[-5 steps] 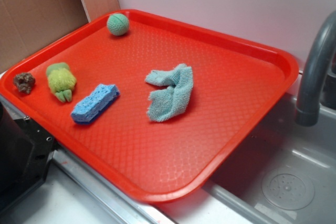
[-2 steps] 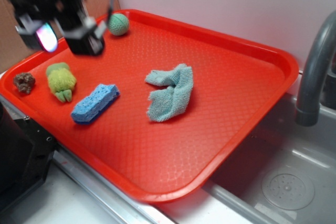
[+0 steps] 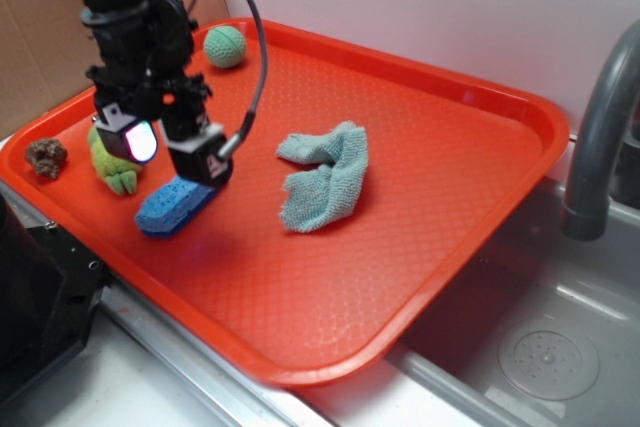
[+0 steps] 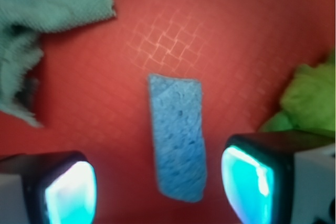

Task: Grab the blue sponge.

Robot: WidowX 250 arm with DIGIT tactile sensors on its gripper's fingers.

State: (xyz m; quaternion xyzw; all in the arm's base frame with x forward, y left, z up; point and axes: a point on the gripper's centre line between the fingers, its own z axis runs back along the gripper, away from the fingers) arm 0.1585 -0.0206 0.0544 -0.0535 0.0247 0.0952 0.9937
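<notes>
1. Nearest, wrist view: the gripper (image 4: 157, 187) hangs with jaws released and spread wide, one glowing pad at 8 o'clock of the frame, the other at 4 o'clock. Nothing is held.
2. The blue sponge (image 4: 177, 138) lies flat on the red tray (image 4: 236, 35), its long axis running 12 to 6 o'clock, its near end between the two pads. It sits slightly toward the 4 o'clock pad, not quite centred.
3. Judgement: the jaws already straddle the sponge's narrow width, which is the right grip axis. Nudge a touch toward 3 o'clock to centre, and a little toward 12 o'clock so the pads close on the middle and not the end.
4. Exterior view: the gripper (image 3: 175, 152) is above the sponge (image 3: 170, 207), apparently not touching it; exact clearance is hard to tell. Descend straight down before closing.
5. Foam should compress; close gently but fully, low on its sides.
6. Just beyond, at 3 o'clock in the wrist view, the yellow-green scrubber (image 4: 310, 98) is near the right-hand pad. Risk: snagging it on descent.
7. Farther, at 10 o'clock, the teal cloth (image 4: 42, 14) is well apart.
8. Farthest, exterior view: a green ball (image 3: 224, 46) by the tray's far rim, irrelevant.
</notes>
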